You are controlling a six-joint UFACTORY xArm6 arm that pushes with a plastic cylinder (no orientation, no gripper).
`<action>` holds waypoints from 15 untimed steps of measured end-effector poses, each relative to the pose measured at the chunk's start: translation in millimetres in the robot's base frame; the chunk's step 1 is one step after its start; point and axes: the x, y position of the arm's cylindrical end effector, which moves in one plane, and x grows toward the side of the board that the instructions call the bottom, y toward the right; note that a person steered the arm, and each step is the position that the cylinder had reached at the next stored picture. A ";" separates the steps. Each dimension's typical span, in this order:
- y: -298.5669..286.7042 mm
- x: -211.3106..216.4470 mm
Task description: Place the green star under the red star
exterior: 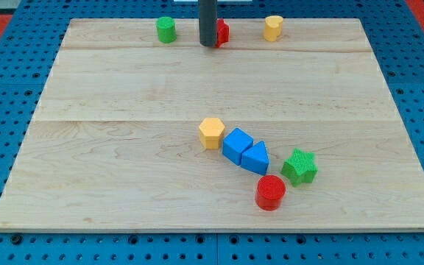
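Wooden surface, pale planks with grain running from the view's left to its right, resting on a blue perforated base. The arm carries no claw; it ends in a dark rod that descends from the view's top, with my tip set down near the surface's top edge. The tip stands directly against the left side of a red block, mostly hidden behind the rod, its shape not clear.

Top row: green cylinder at the view's left of the tip, apart from it; yellow block at the view's right, shape unclear.

Lower cluster, right of centre: blue cube and blue triangle touching one another; yellow hexagon just beside the cube on its upper left. Green star lies flat just to the right of the triangle, points spread evenly, so no long axis can be told. Red cylinder stands upright just below and left of the star, near but apart.

The star lies well apart from the tip, toward the view's bottom right.
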 end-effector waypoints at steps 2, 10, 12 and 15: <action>-0.8 21.3; 154.5 342.6; 113.1 255.7; 58.7 180.5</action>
